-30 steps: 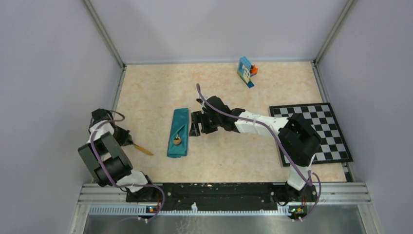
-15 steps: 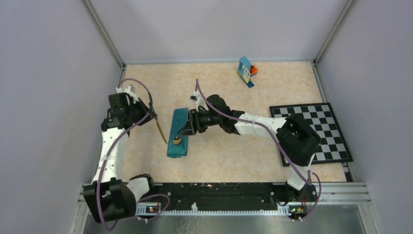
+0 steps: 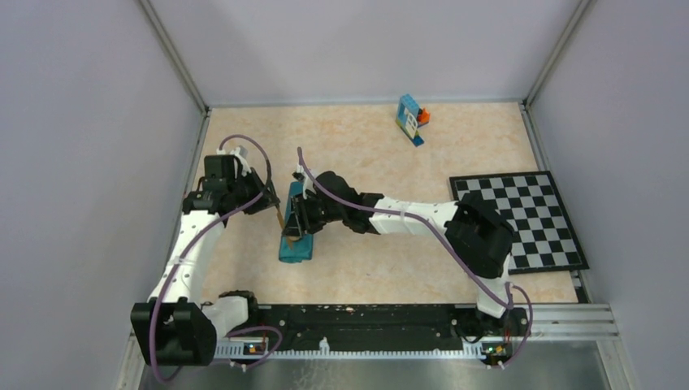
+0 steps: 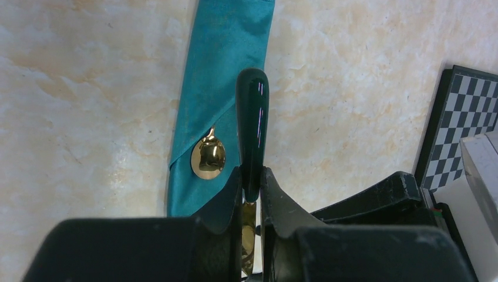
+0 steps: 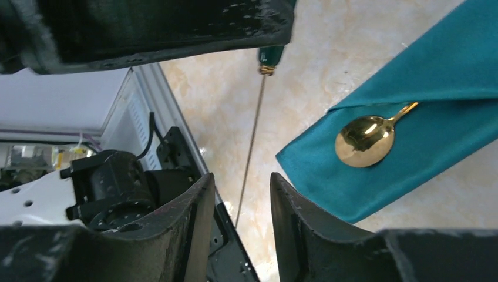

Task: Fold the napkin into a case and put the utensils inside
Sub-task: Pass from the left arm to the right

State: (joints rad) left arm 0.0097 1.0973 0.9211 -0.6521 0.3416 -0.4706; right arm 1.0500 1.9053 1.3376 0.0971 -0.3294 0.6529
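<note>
**Utensil held beside the folded case.**
The left gripper (image 4: 251,176) is clamped on the dark green handle of a golden utensil (image 4: 252,117) beside the teal case (image 4: 226,53). The case lies left of the worktop's (image 3: 366,146) centre, a golden spoon (image 4: 208,158) tucked into its fold. The right gripper (image 5: 242,179) stands parted and empty.

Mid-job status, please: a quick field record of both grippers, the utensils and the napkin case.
left gripper: shut on the green-handled utensil, close beside the case
right gripper: open, holding nothing, over the case
spoon: handle tucked in the case's pocket, bowl sticking out
case: narrow folded strip, flat on the table
left to do: green-handled utensil not yet inside
</note>
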